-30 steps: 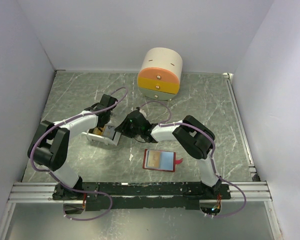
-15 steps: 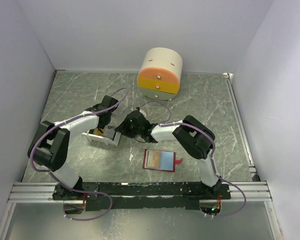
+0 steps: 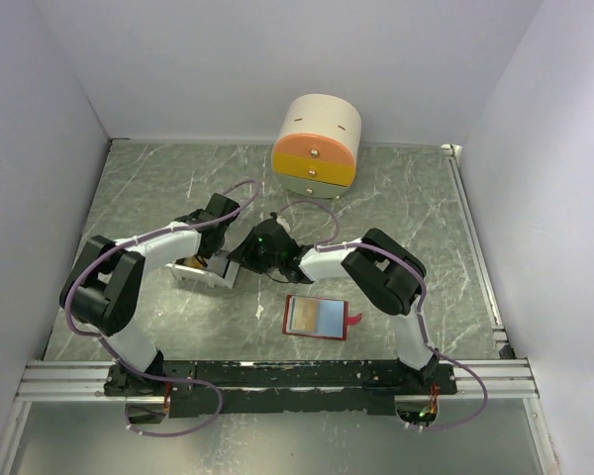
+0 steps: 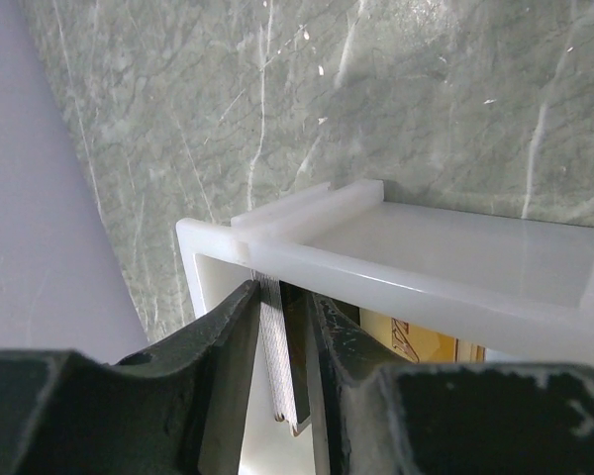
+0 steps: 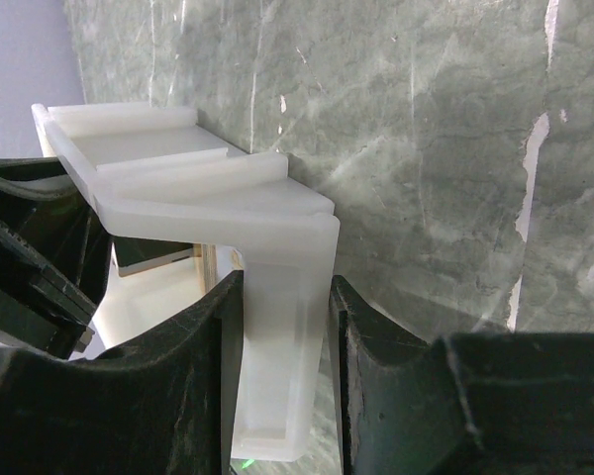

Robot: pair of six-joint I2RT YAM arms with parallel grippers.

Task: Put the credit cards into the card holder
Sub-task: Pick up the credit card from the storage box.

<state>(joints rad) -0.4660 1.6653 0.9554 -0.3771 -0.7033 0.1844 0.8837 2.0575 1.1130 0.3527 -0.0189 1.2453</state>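
Right hand (image 5: 285, 287) clamps the white tray (image 5: 178, 168) steady; left hand (image 4: 282, 297) is closing on what looks like cards (image 4: 277, 366) edge-on: lift straight up, untilted.

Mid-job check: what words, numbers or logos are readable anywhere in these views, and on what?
None legible in any view.
orange-gold card in the white tray: dark printed mark, mostly hidden, unreadable.
red card holder, drawer box: no lettering visible.
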